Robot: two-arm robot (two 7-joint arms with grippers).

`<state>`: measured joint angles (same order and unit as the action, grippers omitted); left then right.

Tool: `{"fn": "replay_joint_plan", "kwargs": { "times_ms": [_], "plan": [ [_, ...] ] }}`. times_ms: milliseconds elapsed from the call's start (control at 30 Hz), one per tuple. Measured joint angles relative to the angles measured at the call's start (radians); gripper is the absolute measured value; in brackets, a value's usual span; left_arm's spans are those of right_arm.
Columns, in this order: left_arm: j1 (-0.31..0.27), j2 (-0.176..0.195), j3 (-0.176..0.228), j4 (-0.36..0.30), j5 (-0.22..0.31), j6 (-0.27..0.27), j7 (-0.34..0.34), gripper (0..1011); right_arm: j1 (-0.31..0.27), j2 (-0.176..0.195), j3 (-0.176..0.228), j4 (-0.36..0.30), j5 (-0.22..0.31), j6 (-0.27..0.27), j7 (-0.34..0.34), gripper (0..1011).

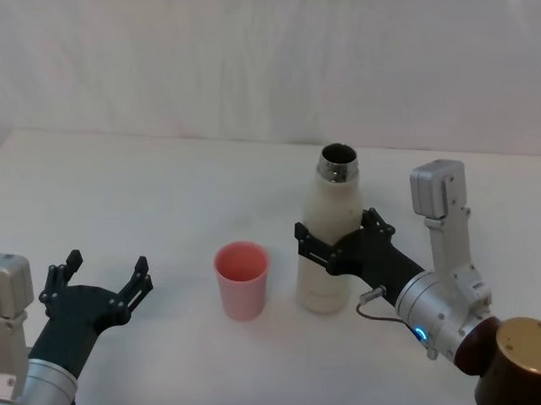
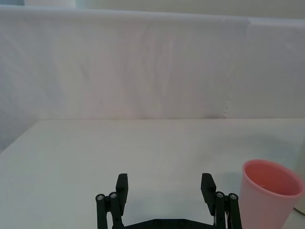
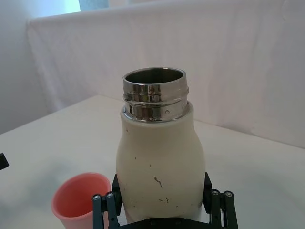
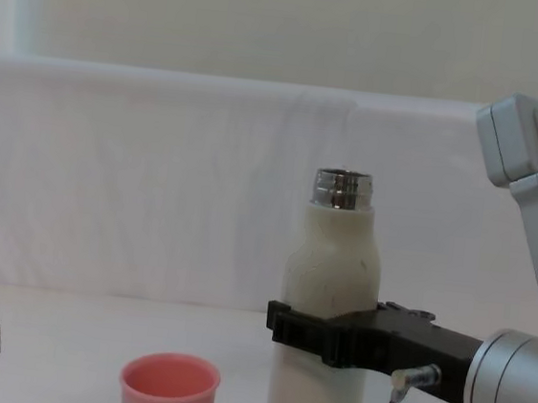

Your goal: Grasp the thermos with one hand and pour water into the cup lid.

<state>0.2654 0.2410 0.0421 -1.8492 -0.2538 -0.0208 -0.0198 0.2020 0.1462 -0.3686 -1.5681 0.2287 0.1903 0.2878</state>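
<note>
The thermos (image 1: 326, 258) stands upright on the white table, cream-white with an open steel neck (image 3: 155, 93). My right gripper (image 1: 336, 230) reaches in from the right and is shut on the thermos body about halfway up, one finger on each side (image 3: 161, 206); the chest view shows a finger (image 4: 299, 328) crossing the bottle's front. The cup lid (image 1: 242, 277), a salmon-pink cup, stands open side up just left of the thermos, a small gap between them (image 4: 169, 388). My left gripper (image 1: 108, 268) rests open near the table's front left, with nothing in it and the cup lid (image 2: 269, 195) off to its right.
A white tabletop (image 1: 164, 190) runs back to a white cloth backdrop (image 1: 257, 69). My right arm's brown forearm segment (image 1: 518, 367) sits at the front right corner. Bare table lies between the left gripper and the cup lid.
</note>
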Motion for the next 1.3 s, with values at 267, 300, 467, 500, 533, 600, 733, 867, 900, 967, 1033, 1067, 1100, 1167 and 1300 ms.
{"fn": "replay_joint_plan", "kwargs": {
  "times_ms": [267, 300, 467, 500, 533, 600, 733, 867, 900, 967, 1033, 1067, 1100, 1167, 1300],
  "plan": [
    [0.000, 0.000, 0.000, 0.000, 0.000, 0.000, 0.000, 1001, 0.003, 0.012, -0.012, 0.003, 0.011, 0.000, -0.004, 962],
    [0.000, 0.000, 0.000, 0.000, 0.000, 0.000, 0.000, 1001, 0.004, 0.014, -0.014, 0.004, 0.014, 0.000, -0.004, 962],
    [0.000, 0.000, 0.000, 0.000, 0.000, 0.000, 0.000, 1001, 0.007, 0.019, -0.019, 0.006, 0.021, 0.002, -0.005, 962],
    [0.000, 0.000, 0.000, 0.000, 0.000, 0.000, 0.000, 1001, 0.008, 0.020, -0.020, 0.006, 0.023, 0.003, -0.005, 962],
    [0.000, 0.000, 0.000, 0.000, 0.000, 0.000, 0.000, 1001, 0.008, 0.021, -0.021, 0.006, 0.024, 0.004, -0.006, 962],
    [0.000, 0.000, 0.000, 0.000, 0.000, 0.000, 0.000, 1001, 0.009, 0.022, -0.022, 0.007, 0.025, 0.005, -0.006, 962],
    [0.000, 0.000, 0.000, 0.000, 0.000, 0.000, 0.000, 1001, 0.009, 0.021, -0.022, 0.007, 0.025, 0.006, -0.006, 962],
    [0.000, 0.000, 0.000, 0.000, 0.000, 0.000, 0.000, 1001, 0.009, 0.021, -0.021, 0.007, 0.025, 0.005, -0.006, 962],
    [0.000, 0.000, 0.000, 0.000, 0.000, 0.000, 0.000, 1001, 0.009, 0.021, -0.021, 0.007, 0.025, 0.005, -0.006, 968],
    [0.000, 0.000, 0.000, 0.000, 0.000, 0.000, 0.000, 1001, 0.009, 0.021, -0.021, 0.007, 0.025, 0.005, -0.006, 997],
    [0.000, 0.000, 0.000, 0.000, 0.000, 0.000, 0.000, 1001, 0.009, 0.021, -0.021, 0.007, 0.024, 0.004, -0.006, 1001],
    [0.000, 0.000, 0.000, 0.000, 0.000, 0.000, 0.000, 1001, 0.008, 0.021, -0.020, 0.007, 0.024, 0.004, -0.006, 1001],
    [0.000, 0.000, 0.000, 0.000, 0.000, 0.000, 0.000, 1001, 0.008, 0.020, -0.020, 0.007, 0.024, 0.004, -0.006, 1001],
    [0.000, 0.000, 0.000, 0.000, 0.000, 0.000, 0.000, 1001, 0.008, 0.020, -0.020, 0.006, 0.024, 0.004, -0.006, 1001],
    [0.000, 0.000, 0.000, 0.000, 0.000, 0.000, 0.000, 1001, 0.008, 0.020, -0.020, 0.006, 0.023, 0.004, -0.006, 1001]
  ]
}}
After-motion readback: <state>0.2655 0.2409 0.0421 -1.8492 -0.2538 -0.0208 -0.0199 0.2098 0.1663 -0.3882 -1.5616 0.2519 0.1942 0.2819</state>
